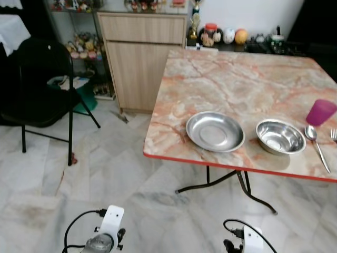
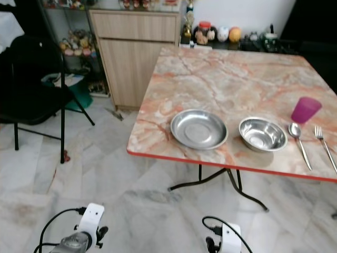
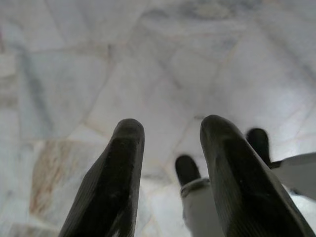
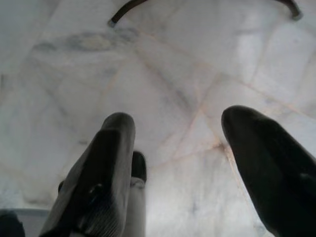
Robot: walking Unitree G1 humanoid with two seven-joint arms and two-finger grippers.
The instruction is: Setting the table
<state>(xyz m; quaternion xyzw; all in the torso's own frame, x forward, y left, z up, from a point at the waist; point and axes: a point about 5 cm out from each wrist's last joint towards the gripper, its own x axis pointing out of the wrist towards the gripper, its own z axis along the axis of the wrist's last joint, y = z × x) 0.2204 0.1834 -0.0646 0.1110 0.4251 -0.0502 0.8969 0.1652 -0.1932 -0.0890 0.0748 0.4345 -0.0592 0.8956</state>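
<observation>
I've got the marble-top table (image 2: 237,79) ahead & to my right, red edge facing me. On it near the front edge: a shallow steel plate (image 2: 199,129), then just right of it, not touching, a steel bowl (image 2: 263,134). Right of the bowl lies a spoon (image 2: 298,138), handle toward me, then a fork (image 2: 325,144) beside that, also handle toward me. A purple cup (image 2: 305,109) stands upright just behind the spoon's head.

Both arms hang low w/ nothing in them. Left gripper (image 3: 170,143) points at the marble floor (image 3: 89,64), fingers apart w/ a clear gap. Right gripper (image 4: 180,143) also aimed at the floor, fingers spread wider; a table leg foot (image 4: 121,12) shows beyond it.

Off to my left a black folding chair (image 1: 39,84), a wooden cabinet (image 1: 139,58) behind the table's far left corner, and knick-knacks (image 1: 224,36) on a low shelf by the wall
</observation>
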